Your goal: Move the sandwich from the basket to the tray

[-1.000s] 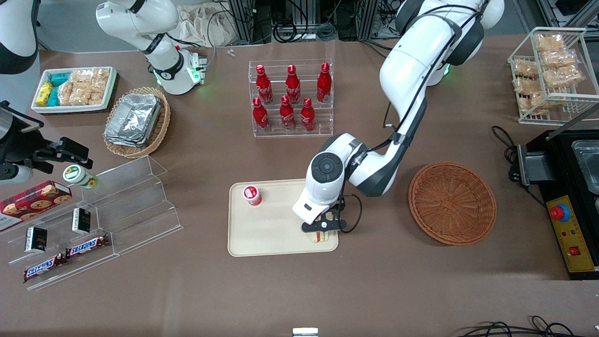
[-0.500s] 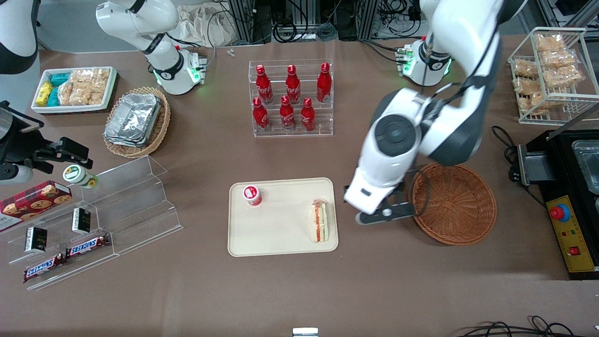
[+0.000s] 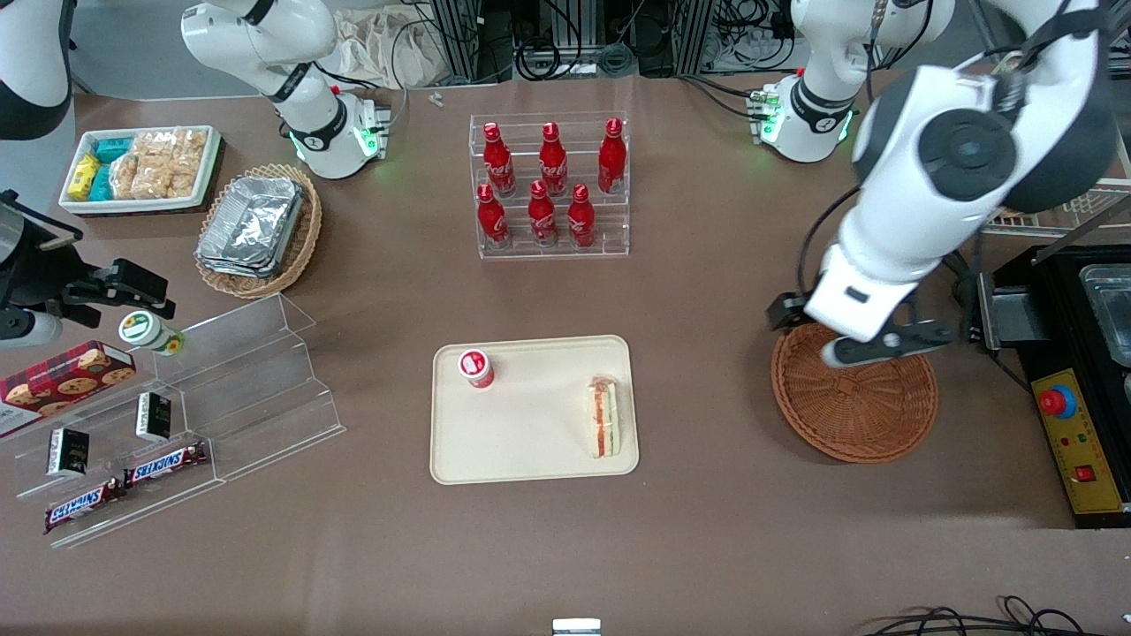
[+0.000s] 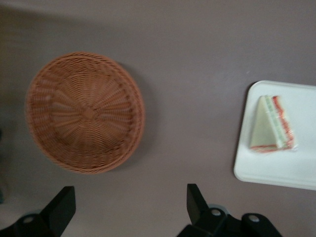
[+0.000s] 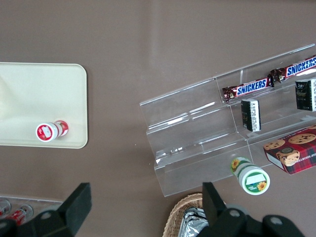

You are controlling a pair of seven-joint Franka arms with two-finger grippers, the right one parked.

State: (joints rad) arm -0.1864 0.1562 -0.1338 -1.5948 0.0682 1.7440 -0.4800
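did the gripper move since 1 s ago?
Yes. The gripper left the sandwich on the tray and swung toward the working arm's end; it is now open above the basket.

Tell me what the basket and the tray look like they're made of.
The basket looks like woven wicker, orange-brown and matte, with ribs radiating from its centre. The tray seems to be smooth cream plastic with a low moulded rim. The gripper hangs above the basket, jaws open.

White arm (image 3: 892, 238), black joint caps, black fingers (image 4: 197, 200).
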